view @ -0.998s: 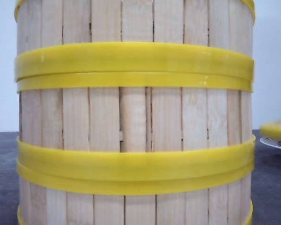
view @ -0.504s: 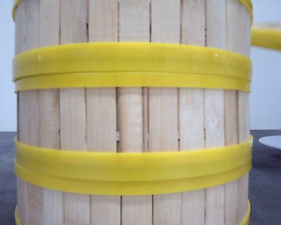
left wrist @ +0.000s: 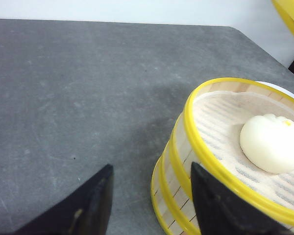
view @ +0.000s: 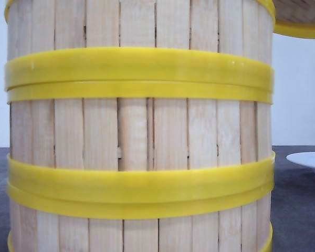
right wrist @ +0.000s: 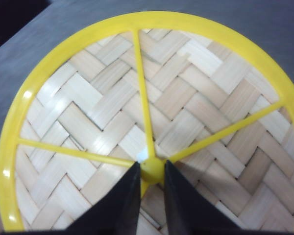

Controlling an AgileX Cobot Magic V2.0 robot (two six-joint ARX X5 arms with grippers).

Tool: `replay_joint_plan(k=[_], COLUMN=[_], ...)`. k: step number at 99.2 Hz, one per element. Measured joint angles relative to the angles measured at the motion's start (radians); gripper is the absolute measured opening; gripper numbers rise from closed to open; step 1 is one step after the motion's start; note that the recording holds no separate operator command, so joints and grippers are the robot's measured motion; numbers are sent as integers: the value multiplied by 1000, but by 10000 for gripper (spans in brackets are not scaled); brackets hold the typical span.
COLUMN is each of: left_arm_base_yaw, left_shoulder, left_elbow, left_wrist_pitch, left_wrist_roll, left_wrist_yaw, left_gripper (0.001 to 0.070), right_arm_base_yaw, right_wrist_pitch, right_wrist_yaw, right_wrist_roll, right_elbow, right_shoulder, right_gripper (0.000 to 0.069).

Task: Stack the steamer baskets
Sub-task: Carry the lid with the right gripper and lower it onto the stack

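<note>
A stack of steamer baskets [view: 139, 136] with pale slats and yellow rims fills the front view. In the left wrist view the top basket [left wrist: 220, 147] is uncovered and holds a white bun [left wrist: 272, 142]. My left gripper [left wrist: 152, 166] is open beside the stack, and one finger [left wrist: 215, 205] overlaps its wall. My right gripper [right wrist: 152, 169] is shut on the yellow centre knob [right wrist: 153, 169] of a round woven lid [right wrist: 112, 112] with a yellow rim. That lid [view: 299, 21] hangs in the air at the upper right of the stack.
A shallow white plate [view: 310, 160] lies on the dark grey table [left wrist: 63, 98] to the right of the stack. The table's far edge and a corner [left wrist: 235, 29] show in the left wrist view, against a white wall.
The lid has risen from just above the white plate to the top right of the front view. The stack has shifted slightly left in that view.
</note>
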State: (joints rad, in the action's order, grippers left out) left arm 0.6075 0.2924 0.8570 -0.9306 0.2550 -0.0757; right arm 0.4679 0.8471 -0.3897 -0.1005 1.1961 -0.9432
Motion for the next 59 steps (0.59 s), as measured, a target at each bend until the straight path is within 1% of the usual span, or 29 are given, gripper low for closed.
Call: replay_joint_plan(k=[21,31,48,59], left_arm_base_yaw=[0,0,0,0], left_shoulder=[0,0,0,0], left_elbow=[0,0,0,0], left_wrist_pitch=[0,0,0,0], left_wrist_roll=[0,0,0,0], left_wrist_yaw=[0,0,0,0], left_gripper=[296,296,296,296], right_arm_base_yaw=[146,187,244,278], right_wrist_pitch=[-36,-40,-45,-55], right_wrist_yaw=[2,5,45,53], right_wrist_roll=[19,24,37,45], right_elbow=[1,1,2,2], right_shoulder=[-14,-28,-52,-66], right_gripper=[56,56,56,56])
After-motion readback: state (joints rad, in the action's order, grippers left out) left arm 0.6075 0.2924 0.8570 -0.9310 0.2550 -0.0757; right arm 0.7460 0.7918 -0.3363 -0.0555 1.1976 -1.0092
